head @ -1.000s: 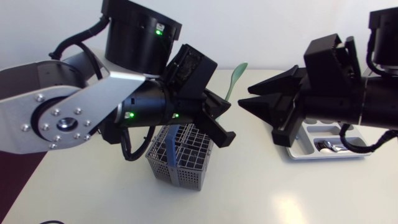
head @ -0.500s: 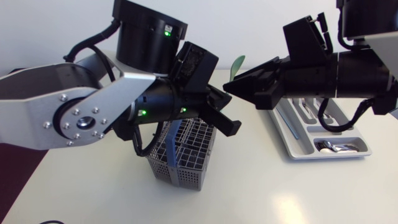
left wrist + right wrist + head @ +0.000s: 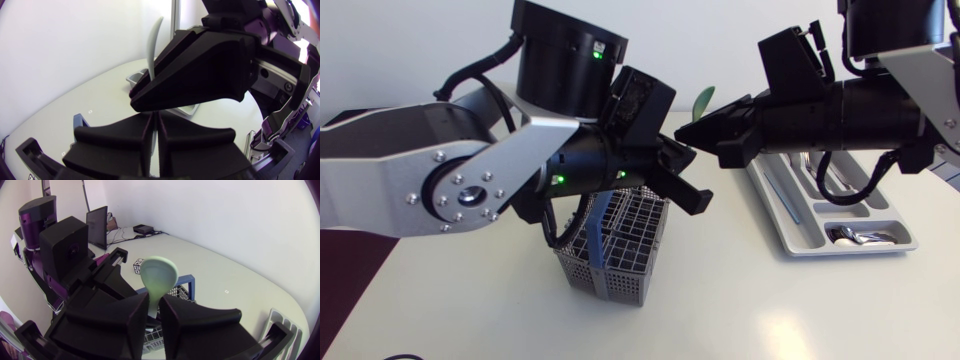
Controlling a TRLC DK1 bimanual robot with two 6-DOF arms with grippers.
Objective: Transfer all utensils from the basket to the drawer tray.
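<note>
A pale green spoon (image 3: 703, 100) stands upright above the grey wire basket (image 3: 620, 250), which has a blue handle. My left gripper (image 3: 685, 175) is shut on the spoon's lower handle; in the left wrist view the handle (image 3: 154, 40) rises from between its fingers (image 3: 154, 125). My right gripper (image 3: 692, 133) has come in from the right and meets it head-on. In the right wrist view its fingers (image 3: 152, 307) press the spoon (image 3: 159, 275) from both sides just under the bowl. The white drawer tray (image 3: 840, 225) lies at the right, under my right arm.
Metal cutlery (image 3: 850, 235) lies in the tray's compartments. The basket (image 3: 182, 287) is below and to the left of the gripper tips. My left arm's big links cover the table's left half.
My right arm swung left from over the tray to the spoon, and its fingers closed on the handle. My left arm shifted the spoon slightly and stayed shut.
</note>
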